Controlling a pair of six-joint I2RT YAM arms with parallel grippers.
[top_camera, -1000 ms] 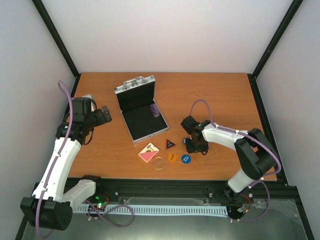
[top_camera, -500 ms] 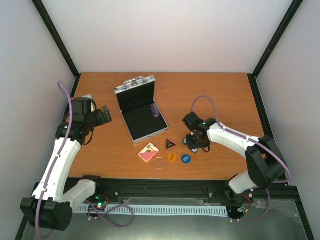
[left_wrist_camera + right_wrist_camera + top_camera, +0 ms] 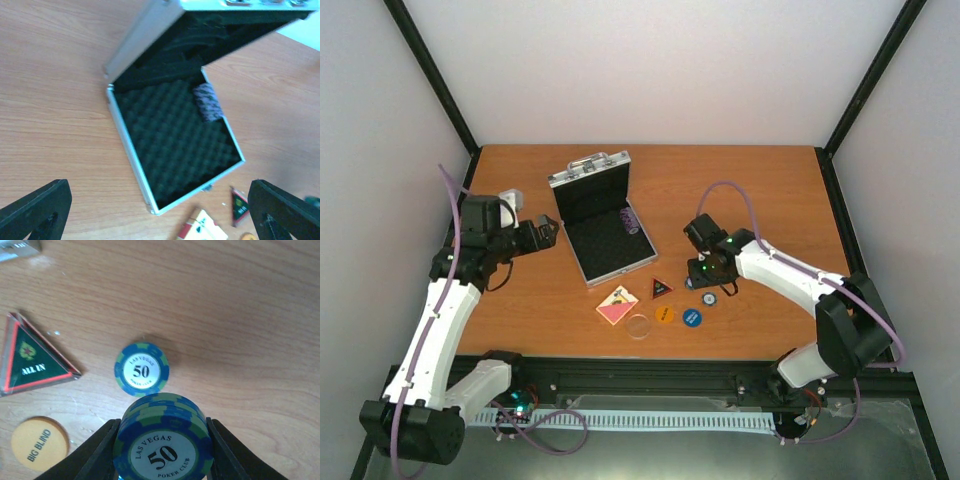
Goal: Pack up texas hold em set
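Barely begun: case (image 3: 603, 225) open; deck (image 3: 617, 305), discs (image 3: 665, 315) outside.
Right end effector (image 3: 162, 455) grips chips (image 3: 162, 432); left end effector (image 3: 545, 233) wide, empty.

White shells along the long links of the left arm (image 3: 435, 320) and right arm (image 3: 775, 268), black at every joint and at both bases. Purple cable (image 3: 448, 195) looping out along each. Small green light (image 3: 703, 264) near the right wrist, green glow (image 3: 517, 402) at the left base. Plain black wedge fingers (image 3: 37, 207) on the left gripper (image 3: 159, 190), matching black ones on the right gripper (image 3: 162, 432).
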